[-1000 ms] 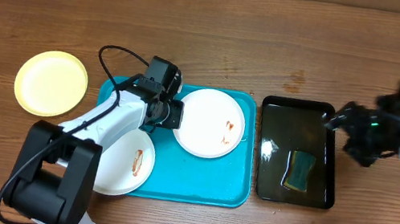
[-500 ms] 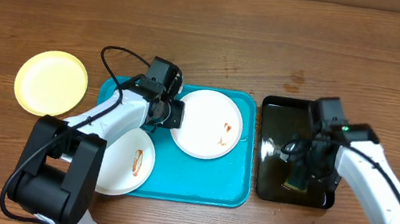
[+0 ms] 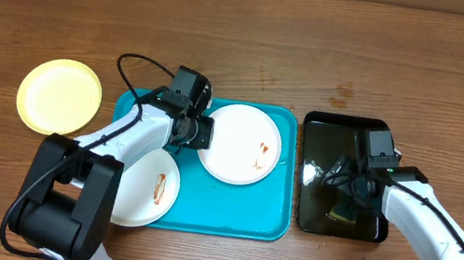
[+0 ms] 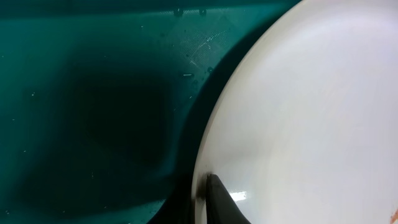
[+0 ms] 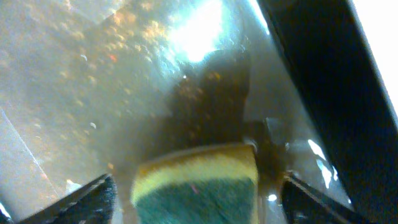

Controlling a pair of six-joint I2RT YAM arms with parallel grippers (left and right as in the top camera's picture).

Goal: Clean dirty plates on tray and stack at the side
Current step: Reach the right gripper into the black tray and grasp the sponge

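On the turquoise tray (image 3: pixel 228 212) lies a white plate (image 3: pixel 244 143) with reddish smears. My left gripper (image 3: pixel 204 133) is shut on its left rim. In the left wrist view two dark fingers pinch the white plate's (image 4: pixel 311 112) edge above the tray (image 4: pixel 93 93). A second smeared white plate (image 3: pixel 146 191) sits at the tray's front left corner, partly under my left arm. A pale yellow plate (image 3: pixel 58 96) rests on the wood to the left of the tray. My right gripper (image 3: pixel 347 204) is open, its fingers (image 5: pixel 93 199) either side of a yellow-green sponge (image 5: pixel 196 183) with gaps.
A glossy black tray (image 3: pixel 331 132) holding shallow water stands right of the turquoise tray, with the sponge (image 3: pixel 343 210) at its front. My left arm's black cable (image 3: pixel 135 62) loops above the turquoise tray. Cardboard lines the table's far edge.
My right arm has swung in from the table's right edge and come down over the sponge in the black tray. The left gripper and the plates have stayed put.
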